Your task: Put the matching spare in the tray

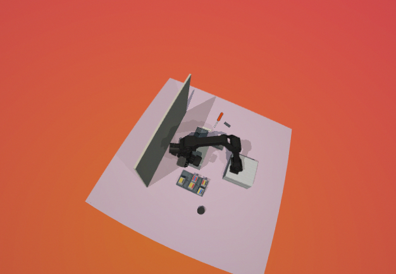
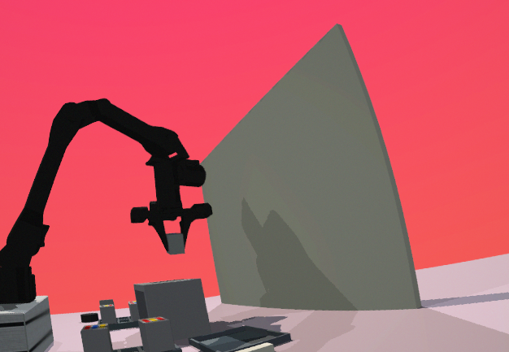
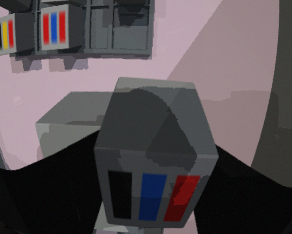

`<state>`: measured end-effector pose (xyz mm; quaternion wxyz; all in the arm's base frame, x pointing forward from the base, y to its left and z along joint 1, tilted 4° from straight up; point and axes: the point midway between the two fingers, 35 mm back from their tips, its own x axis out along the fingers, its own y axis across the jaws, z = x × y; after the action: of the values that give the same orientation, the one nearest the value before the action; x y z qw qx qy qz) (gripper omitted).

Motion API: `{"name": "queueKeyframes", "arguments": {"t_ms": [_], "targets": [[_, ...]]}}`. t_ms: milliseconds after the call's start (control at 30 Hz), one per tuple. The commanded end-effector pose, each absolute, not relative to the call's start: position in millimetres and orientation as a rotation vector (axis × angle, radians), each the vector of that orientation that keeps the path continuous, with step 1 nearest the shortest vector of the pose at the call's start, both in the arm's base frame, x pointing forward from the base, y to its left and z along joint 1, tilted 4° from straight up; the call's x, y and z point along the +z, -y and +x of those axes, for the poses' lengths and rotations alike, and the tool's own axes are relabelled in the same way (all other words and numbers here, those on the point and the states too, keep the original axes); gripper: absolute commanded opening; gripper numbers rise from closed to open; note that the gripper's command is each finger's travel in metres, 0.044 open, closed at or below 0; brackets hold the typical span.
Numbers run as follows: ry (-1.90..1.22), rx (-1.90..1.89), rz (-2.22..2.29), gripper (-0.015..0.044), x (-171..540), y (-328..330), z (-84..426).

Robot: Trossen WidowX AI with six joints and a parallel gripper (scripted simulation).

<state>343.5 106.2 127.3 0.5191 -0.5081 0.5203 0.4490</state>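
gripper (image 2: 176, 237): matt black, plastic-looking, no highlights; clamped on the spare.
spare block (image 3: 157, 161): flat grey, smooth, matt faces; black, blue and red stripes look like flat printed colour.
rack (image 3: 120, 24): dark grey, matt, plastic-looking.
racked spares (image 3: 57, 24): same smooth grey, stripes in flat red, blue and yellow.
upright panel (image 2: 312, 200): dull olive-grey, smooth, matt.
tray (image 2: 240, 336): dark grey, floor faintly glossy.
base pedestal (image 1: 244, 171): pale grey with fine ribbing, metal-looking.
table mat (image 1: 223, 232): pale lilac, smooth, matt.
screwdriver (image 1: 218, 119): glossy-looking orange handle.
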Motion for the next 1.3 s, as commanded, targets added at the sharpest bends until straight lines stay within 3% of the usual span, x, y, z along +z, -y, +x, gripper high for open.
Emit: {"name": "queueKeyframes", "arguments": {"t_ms": [0, 467, 1267], "targets": [[-1.238, 1.072, -1.225, 0.0000, 132.5, -83.4, 351.8], [-1.249, 1.042, -1.206, 0.0000, 138.2, 2.0, 366.5], [-1.266, 1.060, -1.232, 0.0000, 148.9, 146.1, 339.7]]}}
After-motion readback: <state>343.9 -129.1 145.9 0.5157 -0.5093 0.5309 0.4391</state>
